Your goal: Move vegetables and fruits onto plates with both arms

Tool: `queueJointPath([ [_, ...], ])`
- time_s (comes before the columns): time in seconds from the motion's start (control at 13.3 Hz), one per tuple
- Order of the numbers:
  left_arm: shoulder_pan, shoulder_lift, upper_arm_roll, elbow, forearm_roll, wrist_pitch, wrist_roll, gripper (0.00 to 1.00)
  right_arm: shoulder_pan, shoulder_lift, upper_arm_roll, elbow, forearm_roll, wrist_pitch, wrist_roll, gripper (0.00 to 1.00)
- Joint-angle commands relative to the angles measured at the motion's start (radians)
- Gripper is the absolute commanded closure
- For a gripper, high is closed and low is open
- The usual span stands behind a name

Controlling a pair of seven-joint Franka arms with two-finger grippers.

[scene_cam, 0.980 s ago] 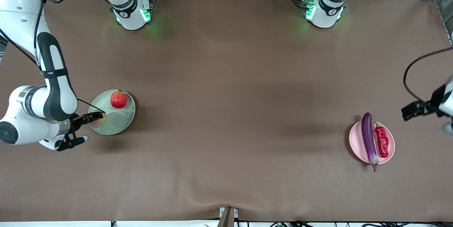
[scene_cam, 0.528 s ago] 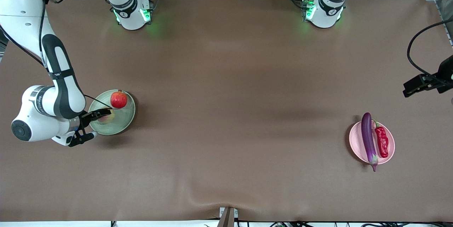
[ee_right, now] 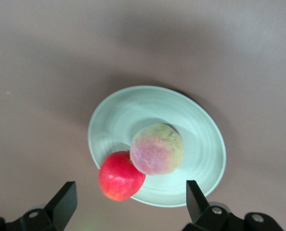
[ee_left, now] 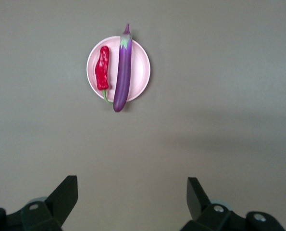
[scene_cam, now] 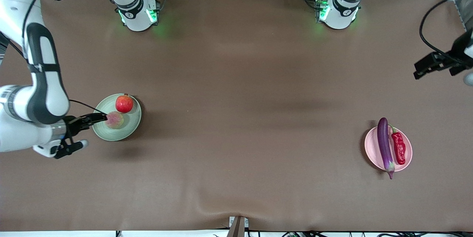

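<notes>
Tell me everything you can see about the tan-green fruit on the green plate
The tan-green fruit is round, with a dull, slightly rough skin, yellowish green on one part and blushed pink over the rest. It looks whole and unmarked. It lies loose in the shallow well of the pale green plate, toward the right arm's end of the table, touching the red apple beside it and nearer to the front camera than the apple. The right gripper hangs open above it, gripping nothing.

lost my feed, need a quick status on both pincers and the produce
Right pincer open over green plate rim; left pincer open, moving up and away from pink plate. Apple and blush fruit on green plate; eggplant, chili on pink plate. Nothing in the way.
</notes>
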Motion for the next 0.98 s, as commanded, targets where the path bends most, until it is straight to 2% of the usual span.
queueJointPath([
  [0.0, -0.056, -0.109, 0.044, -0.117, -0.023, 0.006, 0.016, 0.0, 0.031, 0.003, -0.008, 0.179, -0.002, -0.112, -0.019, 0.0],
  [0.23, -0.052, -0.115, 0.044, -0.124, -0.056, -0.011, 0.016, 0.0, 0.048, -0.031, -0.01, 0.301, -0.004, -0.202, -0.016, 0.0],
  [0.38, -0.053, -0.115, 0.047, -0.119, -0.058, -0.035, 0.009, 0.0, 0.08, -0.104, -0.039, 0.301, -0.013, -0.247, -0.008, 0.0],
  [0.53, -0.062, -0.133, 0.064, -0.123, -0.058, -0.071, 0.006, 0.0, 0.16, -0.163, -0.125, 0.301, -0.013, -0.339, 0.075, 0.0],
  [0.68, -0.076, -0.129, 0.065, -0.119, -0.058, -0.083, 0.006, 0.0, 0.275, -0.235, -0.238, 0.296, -0.01, -0.393, 0.207, 0.0],
  [0.75, -0.079, -0.133, 0.065, -0.123, -0.056, -0.085, 0.018, 0.0, 0.283, -0.278, -0.264, 0.295, 0.007, -0.39, 0.209, 0.0],
  [0.9, -0.097, -0.136, 0.064, -0.111, -0.055, -0.098, 0.022, 0.0, 0.281, -0.336, -0.271, 0.289, 0.005, -0.394, 0.228, 0.0],
])
